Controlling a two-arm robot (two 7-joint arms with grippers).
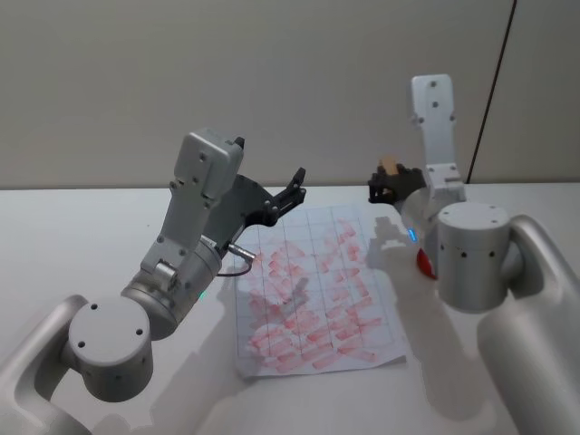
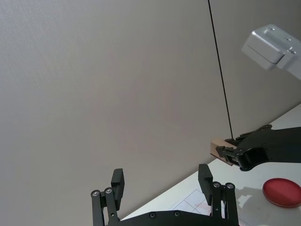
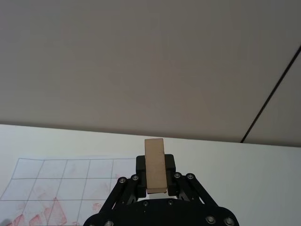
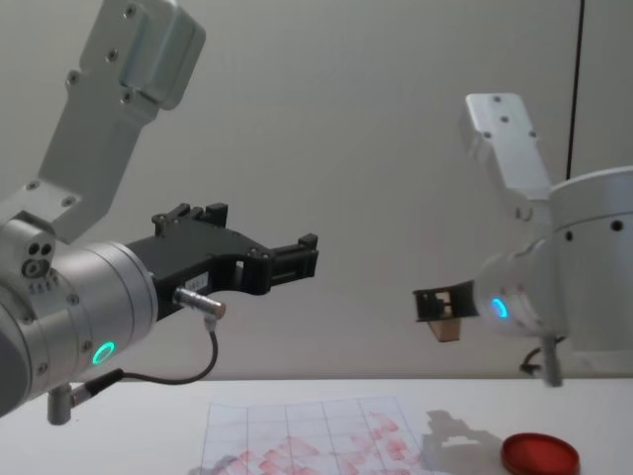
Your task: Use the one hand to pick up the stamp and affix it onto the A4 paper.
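While the stamp (image 3: 154,164) sits clamped between the right gripper's (image 1: 388,184) jaws, well above the table (image 1: 82,236) just off the far right corner of the A4 paper (image 1: 317,290), we judge the step in hand is carrying it back to the ink pad and setting it down there. The block stands proud of the fingers, so we have clearance for setting it down. The sheet is already crowded w/ red prints, esp. toward the near edge; the far row of grid squares looks barest. We'd bring the face flat to the pad, come straight down, let go, and lift straight up so nothing tips. The ink pad (image 4: 539,453) lies on the table near the paper's right side. The left gripper (image 4: 297,259) hangs above the paper's left part, fingers spread w/ nothing between them; we'd keep the path clear of it.
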